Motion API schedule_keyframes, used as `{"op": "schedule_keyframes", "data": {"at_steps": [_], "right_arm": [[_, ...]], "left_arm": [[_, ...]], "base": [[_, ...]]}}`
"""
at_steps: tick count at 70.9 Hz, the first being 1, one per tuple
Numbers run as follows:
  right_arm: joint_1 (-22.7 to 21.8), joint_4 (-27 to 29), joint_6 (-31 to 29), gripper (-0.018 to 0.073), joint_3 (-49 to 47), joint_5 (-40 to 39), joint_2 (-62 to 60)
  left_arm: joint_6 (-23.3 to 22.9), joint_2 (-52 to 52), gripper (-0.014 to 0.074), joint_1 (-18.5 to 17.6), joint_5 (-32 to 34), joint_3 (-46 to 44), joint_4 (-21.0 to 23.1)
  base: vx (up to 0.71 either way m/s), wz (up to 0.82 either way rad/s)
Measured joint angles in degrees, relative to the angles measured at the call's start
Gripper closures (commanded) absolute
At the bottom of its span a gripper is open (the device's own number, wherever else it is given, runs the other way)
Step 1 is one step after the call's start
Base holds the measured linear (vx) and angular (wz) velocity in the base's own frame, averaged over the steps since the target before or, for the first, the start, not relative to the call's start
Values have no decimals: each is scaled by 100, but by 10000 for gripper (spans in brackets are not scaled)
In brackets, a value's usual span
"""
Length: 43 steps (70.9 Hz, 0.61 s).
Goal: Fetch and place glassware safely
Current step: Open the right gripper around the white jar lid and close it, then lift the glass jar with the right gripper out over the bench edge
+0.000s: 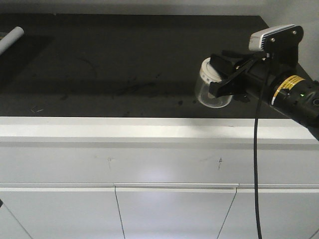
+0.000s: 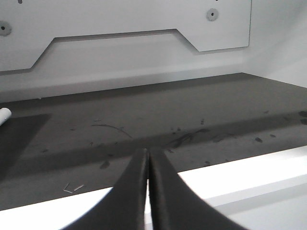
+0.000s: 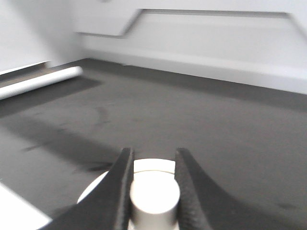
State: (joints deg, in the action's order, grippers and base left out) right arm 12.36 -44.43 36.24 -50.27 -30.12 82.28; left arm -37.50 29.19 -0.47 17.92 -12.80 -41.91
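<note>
The glassware is a small clear glass jar (image 1: pixel 211 94) with a cream-white lid (image 1: pixel 206 70). It is held tilted over the front right of the dark countertop (image 1: pixel 124 64). Its base is clear of the surface. My right gripper (image 1: pixel 218 75) is shut on the lid's raised knob (image 3: pixel 154 194), with one finger on each side of it. The lid's white rim (image 3: pixel 91 191) shows below the left finger. My left gripper (image 2: pixel 147 154) is shut and empty above the counter's front edge; it is out of the front view.
A white tube (image 1: pixel 12 38) lies at the counter's far left; it also shows in the right wrist view (image 3: pixel 38 82). A white wall panel (image 2: pixel 124 28) stands behind the counter. White cabinet fronts (image 1: pixel 149 209) sit below its front edge.
</note>
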Motion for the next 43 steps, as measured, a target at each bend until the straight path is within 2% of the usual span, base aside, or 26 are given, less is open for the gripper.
{"op": "schedule_keyframes", "data": {"at_steps": [15, 43], "right_arm": [[981, -104, 6, 563, 13, 249, -290], [2296, -104, 92, 563, 14, 678, -1013]], "left_arm": [[0, 0, 603, 0, 0, 0, 0], [0, 0, 603, 0, -5, 0, 0]], "base": [[0, 0], [0, 0]]}}
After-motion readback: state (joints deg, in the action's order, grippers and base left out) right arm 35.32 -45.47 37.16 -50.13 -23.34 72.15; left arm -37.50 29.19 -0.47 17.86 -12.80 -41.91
